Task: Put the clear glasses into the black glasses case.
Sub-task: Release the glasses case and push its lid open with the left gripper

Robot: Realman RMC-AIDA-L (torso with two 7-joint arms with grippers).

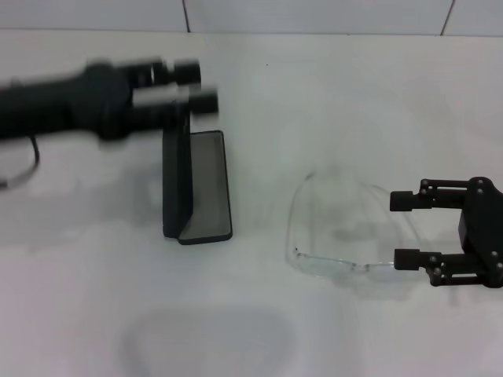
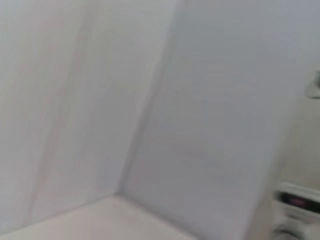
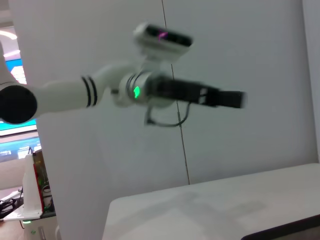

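1. Facing the clear glasses (image 1: 334, 228) from their right end, you are holding the right gripper (image 1: 406, 229) almost still, well above the white table (image 1: 94, 314); its two fingers are spread wide, grasping nothing, with the lower fingertip appearing just beside the end of the front frame.
2. You are aiming to close on the frame corner rather than a thin arm, since the arm looks likely to flex and slip.
3. The glasses are lying flat on the table, well apart from the black glasses case (image 1: 195, 184), which is standing open with its lid upright and its grey lining showing.
4. The left gripper (image 1: 185, 86) is hovering above the lid's far end; its fingers look parted, gripping nothing.
5. You are handling smooth, transparent plastic against a matte, rigid, rounded-corner case.
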